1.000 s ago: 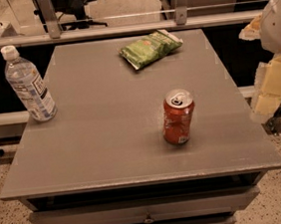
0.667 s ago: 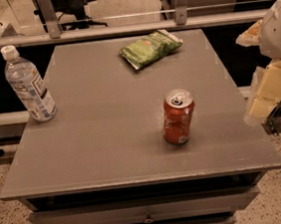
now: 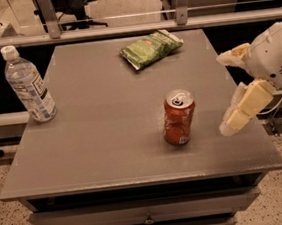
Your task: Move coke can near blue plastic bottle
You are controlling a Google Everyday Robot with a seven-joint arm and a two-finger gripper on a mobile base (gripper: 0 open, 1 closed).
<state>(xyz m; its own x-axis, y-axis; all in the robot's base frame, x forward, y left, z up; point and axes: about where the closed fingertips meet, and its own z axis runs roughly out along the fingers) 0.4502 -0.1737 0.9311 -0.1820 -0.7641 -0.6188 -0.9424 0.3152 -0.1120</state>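
Observation:
The coke can (image 3: 178, 118) is a red-orange can with a silver top, standing upright on the grey table (image 3: 98, 139), right of centre near the front. The blue plastic bottle (image 3: 28, 86) is clear with a white cap and stands upright at the table's left edge, far from the can. My gripper (image 3: 224, 93) hangs over the table's right edge, just right of the can and apart from it. Its cream fingers (image 3: 243, 106) are spread open and hold nothing.
A green chip bag (image 3: 150, 48) lies at the back of the table, right of centre. The table has drawers (image 3: 146, 212) below its front edge. A metal rail (image 3: 122, 30) runs behind the table.
My gripper has moved left from beyond the table's right edge toward the can. The can, bottle and bag have not moved.

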